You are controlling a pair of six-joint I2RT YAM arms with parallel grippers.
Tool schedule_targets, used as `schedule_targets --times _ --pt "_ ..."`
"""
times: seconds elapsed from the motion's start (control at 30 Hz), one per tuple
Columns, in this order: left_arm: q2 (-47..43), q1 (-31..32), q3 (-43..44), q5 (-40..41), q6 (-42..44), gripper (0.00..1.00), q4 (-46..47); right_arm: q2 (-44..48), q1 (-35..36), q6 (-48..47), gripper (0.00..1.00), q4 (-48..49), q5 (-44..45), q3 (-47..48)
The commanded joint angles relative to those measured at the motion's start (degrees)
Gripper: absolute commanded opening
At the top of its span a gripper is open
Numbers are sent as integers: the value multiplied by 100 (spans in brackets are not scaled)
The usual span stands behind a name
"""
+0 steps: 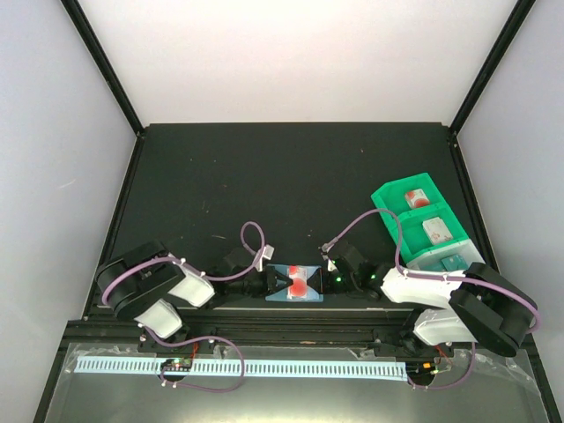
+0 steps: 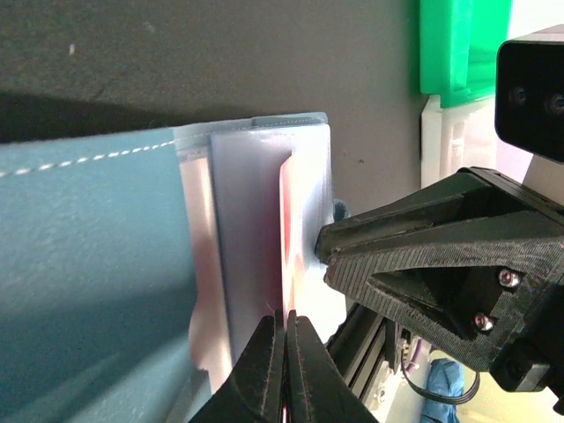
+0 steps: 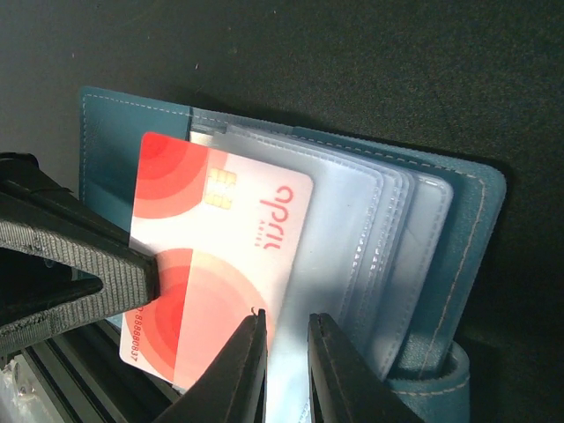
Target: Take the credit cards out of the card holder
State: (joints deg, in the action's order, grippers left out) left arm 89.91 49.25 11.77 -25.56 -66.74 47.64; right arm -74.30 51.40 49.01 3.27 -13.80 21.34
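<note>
Black table (image 1: 282,167) is seen from above, with the card holder (image 1: 295,283) lying near its front edge between the left gripper (image 1: 280,282) and the right gripper (image 1: 319,282). A green tray (image 1: 384,201) stands well apart on the right. From the left wrist, the left jaws are seen clenched on a red-and-white card (image 2: 280,238). From the right wrist, the right jaws are seen parted over the holder's clear sleeves (image 3: 352,256), with the card sticking partly out.

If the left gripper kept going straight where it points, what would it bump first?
The left gripper is pinching the red-and-white card. Going straight on, it would probably push into the card holder first. The right gripper sits just beyond.
</note>
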Motion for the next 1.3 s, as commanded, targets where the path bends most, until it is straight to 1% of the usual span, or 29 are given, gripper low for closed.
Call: schedule_targets --times 0.0,0.2,0.37,0.47,0.6,0.7,0.83,0.97,1.03,1.13,1.27 --pt "-231 14 -222 277 30 2 -35 -46 42 21 16 -379 280 -130" --pt "-581 -21 -425 493 31 2 -191 74 42 20 16 -463 317 -95" --pt "-1120 -30 -450 714 87 2 -668 167 45 -45 16 -449 269 -26" --pt "-1597 -28 -439 922 160 2 -1161 186 44 -64 16 -466 227 57" --pt "-2551 -29 -494 1420 306 2 -1964 318 41 -34 16 -327 84 84" --pt "-3303 -30 -675 1777 320 2 -2297 583 40 -38 18 -237 -157 179" --pt "-4356 -29 -780 2060 317 2 -2892 1192 45 114 25 299 -511 111" --pt "-5369 -30 -797 2074 222 1 -3265 1607 44 497 33 973 -904 -52" --pt "-5880 -23 -860 2032 126 1 -3266 1661 38 772 38 1454 -1090 -163" --pt "-6418 -29 -948 1976 -27 2 -3219 1604 44 1198 44 2332 -1353 -322" --pt "-6902 -21 -996 1893 -143 2 -3092 1372 41 1586 47 3009 -1571 -367"
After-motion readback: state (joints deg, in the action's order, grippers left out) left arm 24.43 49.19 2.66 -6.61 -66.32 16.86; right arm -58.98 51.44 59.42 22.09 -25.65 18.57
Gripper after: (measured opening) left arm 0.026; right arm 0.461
